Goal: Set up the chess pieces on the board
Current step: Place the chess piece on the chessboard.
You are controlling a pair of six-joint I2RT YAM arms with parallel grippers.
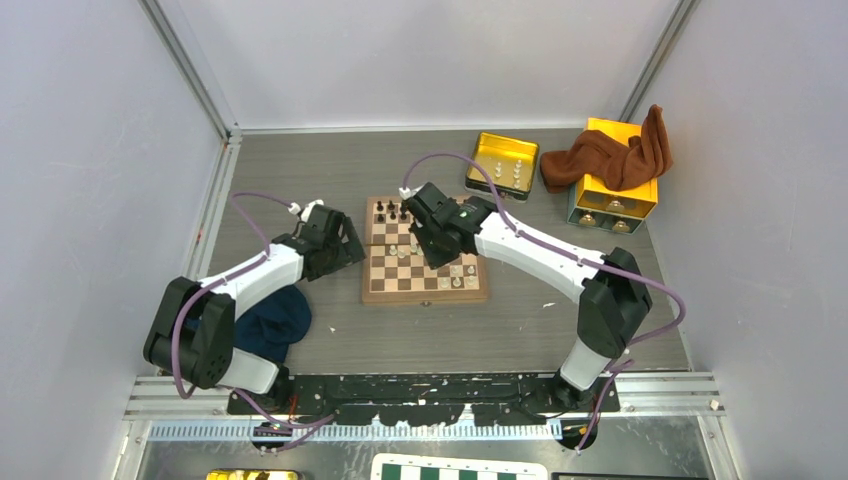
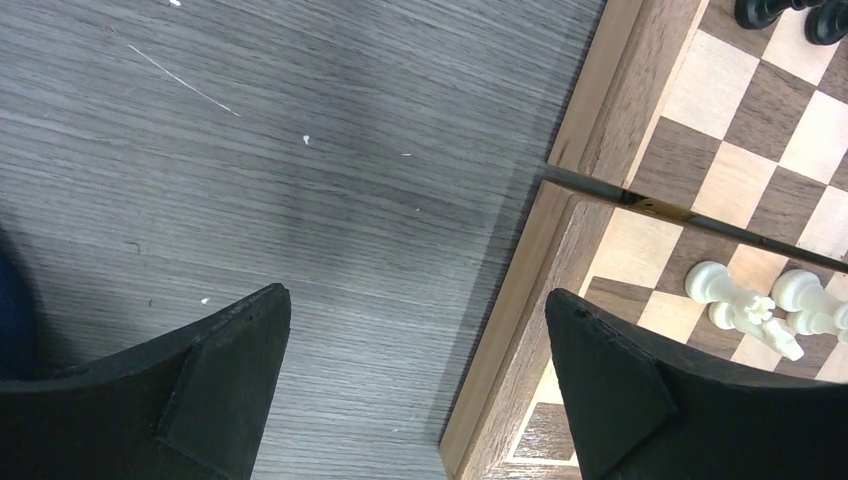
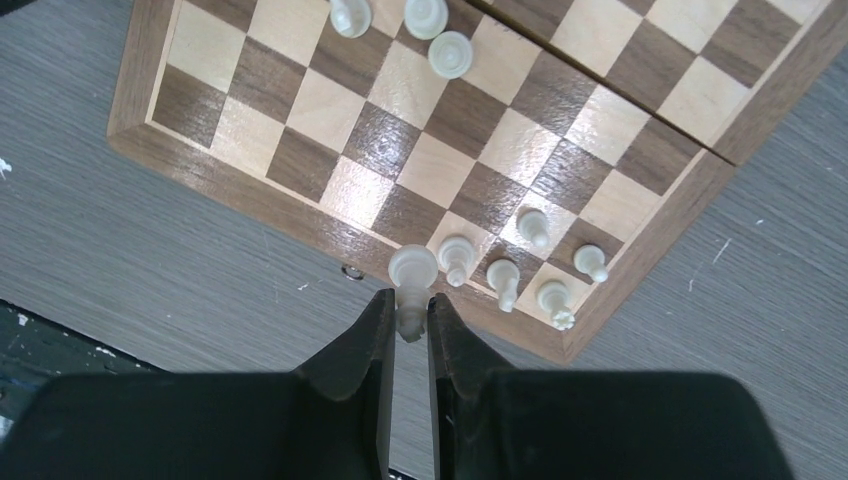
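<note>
In the top view, your left end effector hovers just off the left edge of the wooden chessboard, which sits mid-frame on the grey worktop. Your right end effector is over the board's middle. A yellow tin tray and a brown cloth lie at upper right, and a dark blue cloth at lower left. In the left wrist view, the jaws of the left end effector gape wide with nothing between them. One finger is over the bare worktop and the other over the board's border. White pieces stand at right and dark pieces show at the top right corner. In the right wrist view, the right end effector is pinched on a white piece above the board's near border, beside a cluster of other whites.
</note>
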